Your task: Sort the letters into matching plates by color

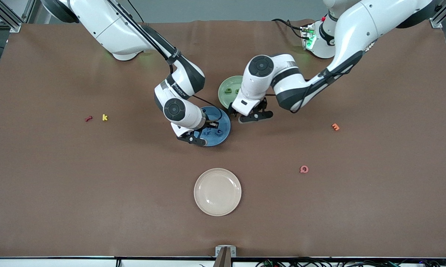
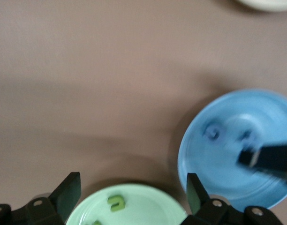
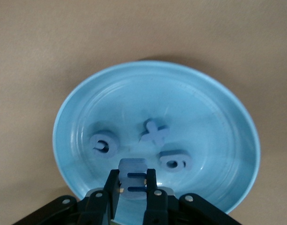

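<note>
Over the blue plate [image 3: 218, 117], our right gripper [image 3: 132, 187] pinches the blue E-shaped letter [image 3: 133, 180], with the G [image 3: 104, 144], the plus [image 3: 154, 132] and the 6 [image 3: 174, 160] lying in the plate beneath. Our left gripper [image 2: 132, 193] hangs spread and empty over the green plate [image 2: 148, 206], where a green letter [image 2: 116, 203] rests. If we let go too high, the light E could bounce off the others and over the rim.
</note>
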Available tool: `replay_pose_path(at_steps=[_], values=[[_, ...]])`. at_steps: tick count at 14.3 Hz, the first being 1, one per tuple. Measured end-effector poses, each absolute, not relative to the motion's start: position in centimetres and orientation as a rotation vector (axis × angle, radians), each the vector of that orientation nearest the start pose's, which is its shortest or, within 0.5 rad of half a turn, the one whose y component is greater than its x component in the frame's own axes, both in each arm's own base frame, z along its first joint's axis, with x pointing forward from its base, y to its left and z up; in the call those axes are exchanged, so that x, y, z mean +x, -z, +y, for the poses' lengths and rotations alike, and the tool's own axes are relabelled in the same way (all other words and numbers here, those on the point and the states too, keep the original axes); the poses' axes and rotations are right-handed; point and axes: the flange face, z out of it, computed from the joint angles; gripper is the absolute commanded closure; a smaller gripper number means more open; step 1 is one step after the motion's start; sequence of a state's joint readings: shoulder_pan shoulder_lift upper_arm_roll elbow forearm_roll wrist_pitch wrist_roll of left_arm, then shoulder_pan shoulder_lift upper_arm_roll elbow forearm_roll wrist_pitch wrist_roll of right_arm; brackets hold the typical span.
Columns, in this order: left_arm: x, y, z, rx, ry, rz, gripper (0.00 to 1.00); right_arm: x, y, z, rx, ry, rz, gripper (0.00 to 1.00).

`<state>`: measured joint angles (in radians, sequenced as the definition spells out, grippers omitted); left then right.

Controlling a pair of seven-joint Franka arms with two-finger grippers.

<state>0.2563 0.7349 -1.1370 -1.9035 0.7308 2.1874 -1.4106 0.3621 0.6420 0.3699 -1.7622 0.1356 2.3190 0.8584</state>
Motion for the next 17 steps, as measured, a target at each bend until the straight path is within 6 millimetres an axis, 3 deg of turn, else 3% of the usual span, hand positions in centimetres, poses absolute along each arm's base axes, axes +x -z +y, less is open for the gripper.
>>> replay_pose_path(at_steps=[1,2,6,10,13,15,17], values=[[46.4,-30.5,-42.1,-3.221,-0.024,-0.368,0.01,49.7,-21.9,43.1,-2.903,-0.391,0.417,0.27],[47.1,-30.8,-41.7,-3.223,-0.016,-0.386,0.01,49.3,-21.9,43.6,-2.904,-0.395,0.429,0.00],[49.5,-31.8,-38.8,-3.245,-0.049,-0.363,0.01,48.4,-22.0,44.6,-2.904,-0.407,0.487,0.00],[52.4,-33.8,-34.3,-3.276,-0.125,-0.307,0.01,49.3,-22.6,44.1,-2.914,-0.427,0.499,0.00],[54.8,-35.4,-29.2,-3.310,-0.169,-0.256,0.01,53.0,-25.4,40.9,-2.952,-0.523,0.413,0.00],[56.0,-35.5,-25.6,-3.309,-0.162,-0.223,0.01,56.2,-28.5,36.7,-2.982,-0.563,0.332,0.00],[56.4,-35.5,-22.2,-3.316,-0.166,-0.179,0.01,58.2,-31.4,32.9,-3.077,-0.515,0.291,0.00]])
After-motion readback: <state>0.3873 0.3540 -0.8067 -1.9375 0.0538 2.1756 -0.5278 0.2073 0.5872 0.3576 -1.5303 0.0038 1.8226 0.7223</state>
